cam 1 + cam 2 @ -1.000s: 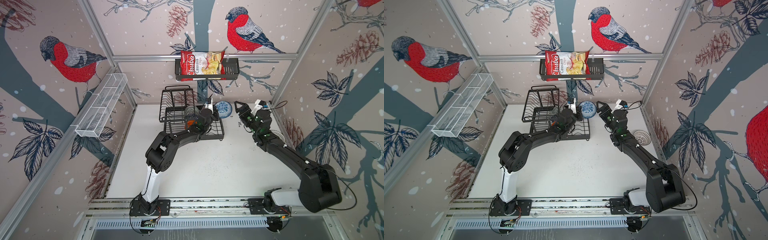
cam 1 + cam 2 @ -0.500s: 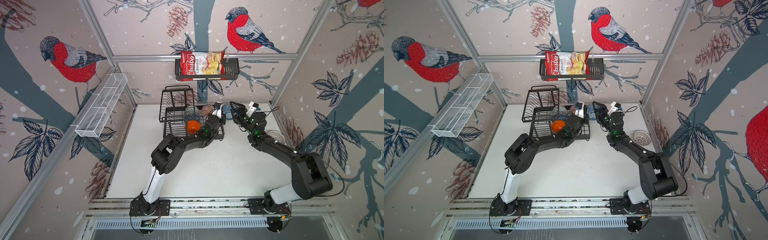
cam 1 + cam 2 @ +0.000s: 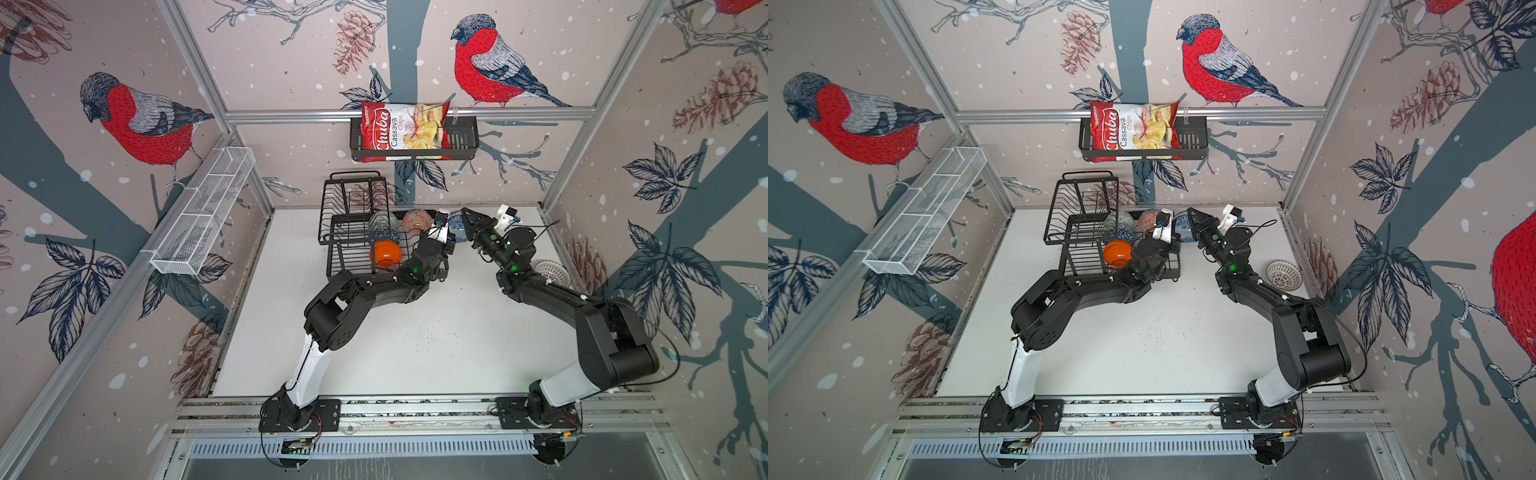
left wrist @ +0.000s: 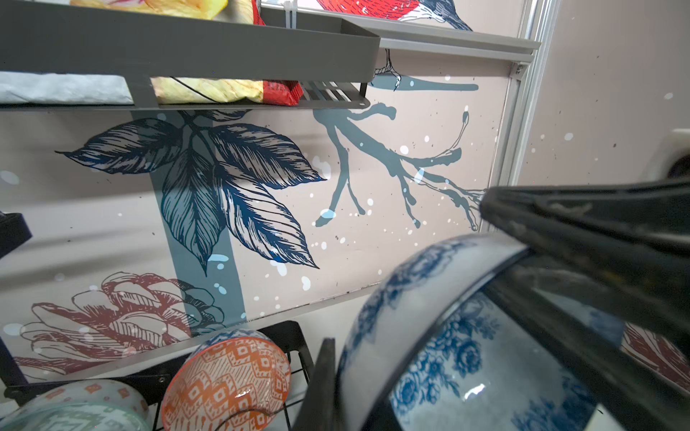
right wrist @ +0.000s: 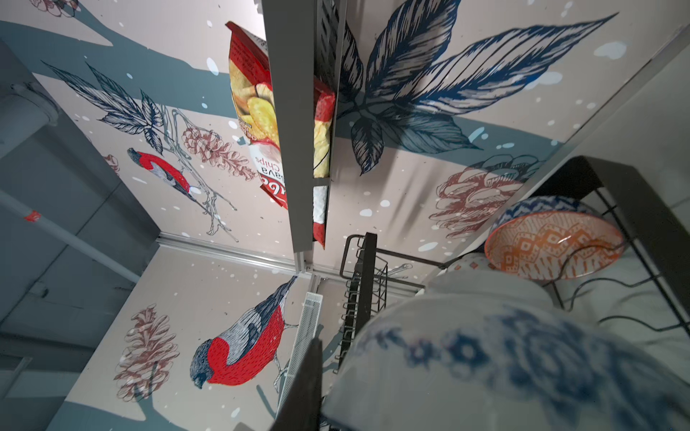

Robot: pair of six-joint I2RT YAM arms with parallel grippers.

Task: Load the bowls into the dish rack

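- Since a second ago the right claw (image 3: 466,216) has swung in beside the dish rack's (image 3: 332,254) far right corner and closed from wide open onto the blue-white floral bowl's (image 4: 448,354) rim.
- Well right of the rack, the white lattice bowl (image 3: 552,272) sits on the table (image 3: 415,332).
- In the rack's lower tray leans the plain orange bowl (image 3: 385,254).
- Just behind it is the dark blue bowl (image 3: 384,237).
- Farther back in the rack, side by side, are the grey-green bowl (image 3: 381,220) and the salmon-orange bowl (image 3: 413,221).
- At the rack's far right corner, the left claw (image 3: 449,232) is clamped on another part of the floral bowl's rim, holding it tilted.
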